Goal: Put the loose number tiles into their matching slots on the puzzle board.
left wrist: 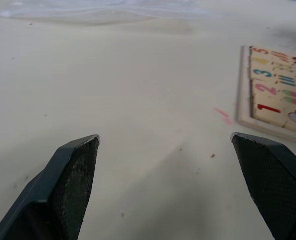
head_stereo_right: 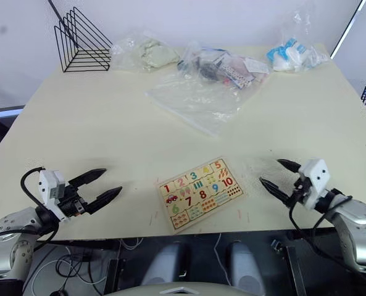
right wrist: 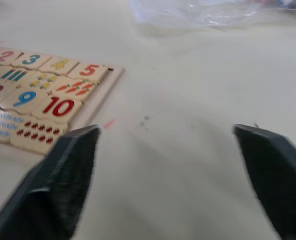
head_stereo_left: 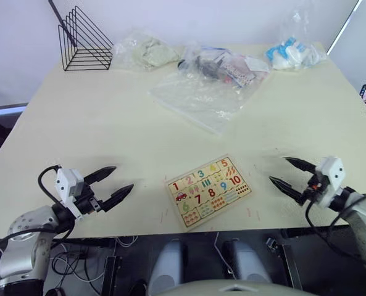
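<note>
Basically: desk (head_stereo_left: 108,123) is wide and pale, with the puzzle board (head_stereo_left: 208,190) flat on it near the front edge, between the two arms and rotated a bit. Left gripper (head_stereo_left: 113,183) sits well to the board's left, right gripper (head_stereo_left: 289,175) just off its right side; both have jaws spread wide, nothing held, hovering over bare desk.

Handling, my read: board is thin stiff wood with a raised rim, light, likely to slide on the smooth desk if pushed sideways. Tiles look like small flat wooden squares, stiff, not fragile, but low-profile, so hard to pinch from above. Best grip is probably across two opposite edges, or tip one up at an edge first. Pin the board by its rim with the other arm when seating a tile.

Unclear bits: top row reads 1 to 5 and looks filled in the right wrist view; I can't make out any bare matching slots. No loose number tiles spotted on open desk. They could be inside the clear plastic bags (head_stereo_left: 204,92) at the far side, contents too jumbled to tell. Wire rack (head_stereo_left: 84,40) at far left corner is irrelevant. Board's far end is cut off in the left wrist view.
</note>
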Controlling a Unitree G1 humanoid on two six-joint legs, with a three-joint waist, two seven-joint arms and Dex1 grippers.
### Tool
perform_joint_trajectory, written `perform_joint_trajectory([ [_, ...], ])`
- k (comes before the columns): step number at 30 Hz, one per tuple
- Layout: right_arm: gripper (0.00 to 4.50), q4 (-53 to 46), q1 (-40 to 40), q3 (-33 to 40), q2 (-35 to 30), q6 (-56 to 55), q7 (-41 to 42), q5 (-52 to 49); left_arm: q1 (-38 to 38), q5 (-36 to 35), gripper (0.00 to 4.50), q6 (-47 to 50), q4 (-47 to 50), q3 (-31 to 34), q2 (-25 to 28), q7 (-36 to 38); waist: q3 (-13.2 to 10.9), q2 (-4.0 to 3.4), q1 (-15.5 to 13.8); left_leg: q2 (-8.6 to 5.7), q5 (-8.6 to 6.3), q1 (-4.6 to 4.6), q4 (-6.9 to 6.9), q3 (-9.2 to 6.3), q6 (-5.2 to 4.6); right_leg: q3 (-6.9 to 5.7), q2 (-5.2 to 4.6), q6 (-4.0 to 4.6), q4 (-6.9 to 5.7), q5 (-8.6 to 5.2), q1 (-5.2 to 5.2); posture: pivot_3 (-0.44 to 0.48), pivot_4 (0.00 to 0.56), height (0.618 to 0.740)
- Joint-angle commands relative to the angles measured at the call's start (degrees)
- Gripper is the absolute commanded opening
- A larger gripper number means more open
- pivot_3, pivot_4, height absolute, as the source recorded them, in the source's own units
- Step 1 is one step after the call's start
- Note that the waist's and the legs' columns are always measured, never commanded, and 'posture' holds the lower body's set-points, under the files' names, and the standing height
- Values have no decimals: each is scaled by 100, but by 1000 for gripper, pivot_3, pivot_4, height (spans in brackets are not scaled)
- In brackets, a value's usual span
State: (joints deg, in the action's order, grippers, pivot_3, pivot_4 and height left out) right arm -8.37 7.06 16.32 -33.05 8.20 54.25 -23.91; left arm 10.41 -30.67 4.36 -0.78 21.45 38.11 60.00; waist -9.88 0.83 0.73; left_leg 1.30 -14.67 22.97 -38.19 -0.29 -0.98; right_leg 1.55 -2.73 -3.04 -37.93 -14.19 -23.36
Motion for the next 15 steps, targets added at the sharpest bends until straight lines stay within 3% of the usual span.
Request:
perform_joint_trajectory([
  [1, 4469, 250, 37, 429, -178, -327, 261, -268, 104, 93, 4500, -81, -31, 285, 58, -201, 0, 0, 2, 0, 0, 0, 0, 1, 0, 0, 0, 0, 0, 0, 0, 0, 150, 740],
  [15, 4469, 1175, 85, 701, -353, -953, 862, -468, 356, 643, 4500, -848, -257, 423, 14, -586, 1, 1, -10, 1, 0, -2, 0, 8, 0, 3, -2, 0, 1, 0, 1, 0, 150, 740],
])
